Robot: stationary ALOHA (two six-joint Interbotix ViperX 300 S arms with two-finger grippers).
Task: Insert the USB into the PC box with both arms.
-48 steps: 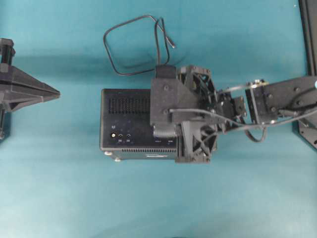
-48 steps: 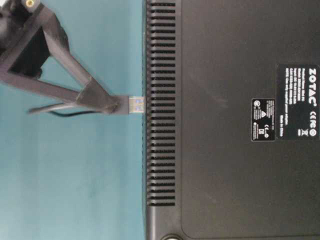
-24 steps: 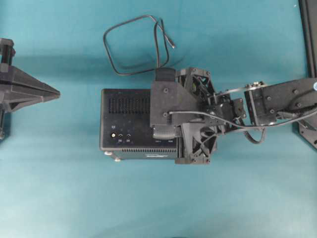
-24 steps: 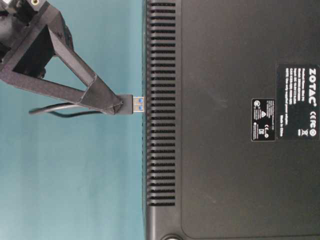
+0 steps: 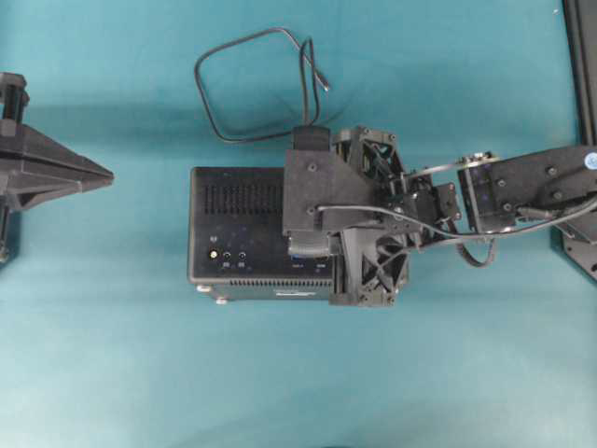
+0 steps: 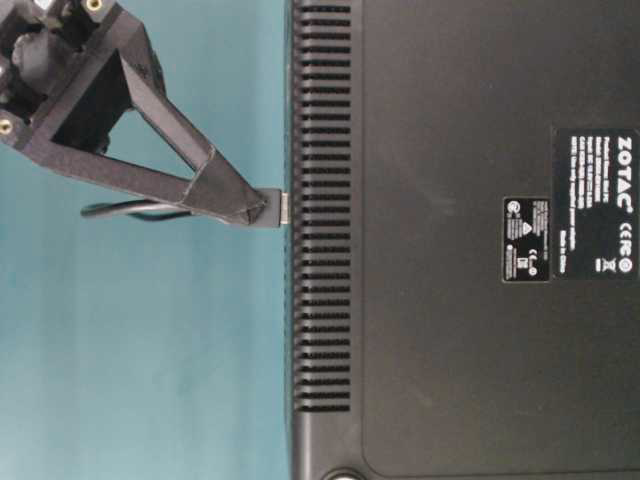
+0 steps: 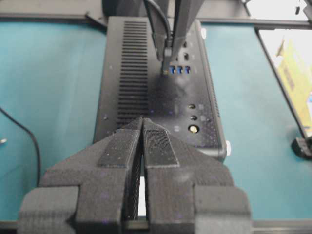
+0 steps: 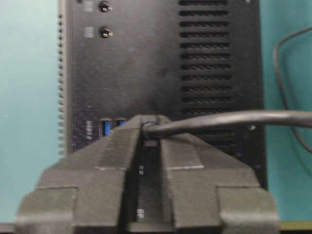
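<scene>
Gripping the USB point(image 6: 278, 207), the right tool point(image 6: 262, 208) has driven its plug into the PC box point(image 6: 480, 240), metal shell now nearly hidden; left tool point(image 7: 142, 127) idle, closed.

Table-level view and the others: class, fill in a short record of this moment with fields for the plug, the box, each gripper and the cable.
plug: small dark rectangular USB plug, tip against the box's upward face
box: black rectangular PC case, vent grille and blue ports on that face
right gripper: shut on the plug
left gripper: shut, empty, apart from the box
cable: thin black cable, looped on the teal table
</scene>
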